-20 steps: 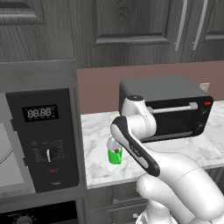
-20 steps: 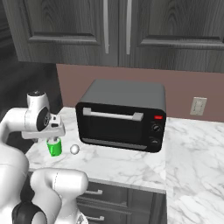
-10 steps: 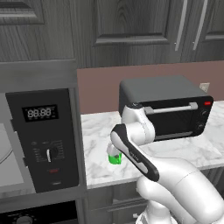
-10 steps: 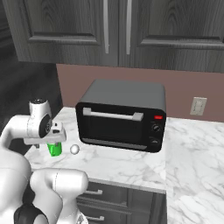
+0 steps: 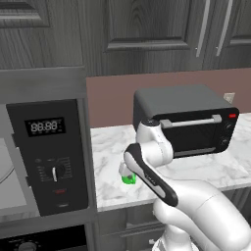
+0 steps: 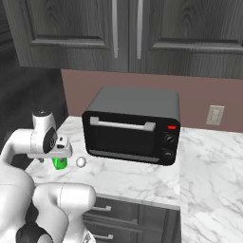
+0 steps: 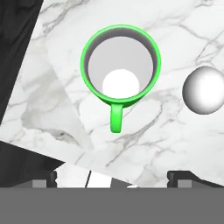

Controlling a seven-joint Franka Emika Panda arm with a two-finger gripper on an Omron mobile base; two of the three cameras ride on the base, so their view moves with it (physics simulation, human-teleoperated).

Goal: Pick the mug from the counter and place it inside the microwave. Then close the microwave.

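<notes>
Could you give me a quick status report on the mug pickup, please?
Gripper open, above the mug. Mug upright on the counter, not gripped. White ball close beside it, apart.

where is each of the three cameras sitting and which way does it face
Left base view: behind the arm on its left, looking forward and down at the counter, microwave and mug; the arm rises at lower right.
Right base view: behind on its right, facing the toaster oven; the arm rises at lower left.
Hand view: on the hand, looking straight down into the mug; the open gripper tips show at bottom.
All three share the mug; the right base and hand views also the white ball.
</notes>
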